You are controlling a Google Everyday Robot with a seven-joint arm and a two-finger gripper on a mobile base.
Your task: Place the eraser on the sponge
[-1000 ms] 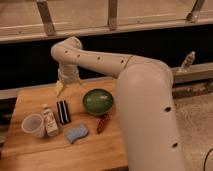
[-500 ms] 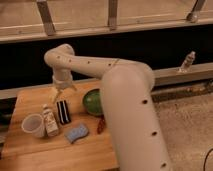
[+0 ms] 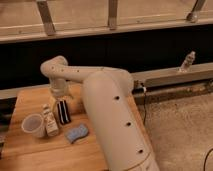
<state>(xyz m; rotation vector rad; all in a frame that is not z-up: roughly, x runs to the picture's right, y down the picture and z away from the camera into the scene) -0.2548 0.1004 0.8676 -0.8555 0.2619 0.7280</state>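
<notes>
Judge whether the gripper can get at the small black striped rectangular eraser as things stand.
Probably yes. The gripper hangs open just above the eraser, with nothing between them. The small pale bottle standing close beside the eraser may crowd one finger.

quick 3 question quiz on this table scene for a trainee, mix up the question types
1. Fill in: what stands between the cup and the eraser?
2. True or false: the eraser already lies on the sponge.
3. The gripper hangs over: A) the far end of the eraser B) the sponge C) the cup

Key
1. The small bottle.
2. False. The eraser lies on the table, next to the sponge.
3. A. The gripper is open and holds nothing.
</notes>
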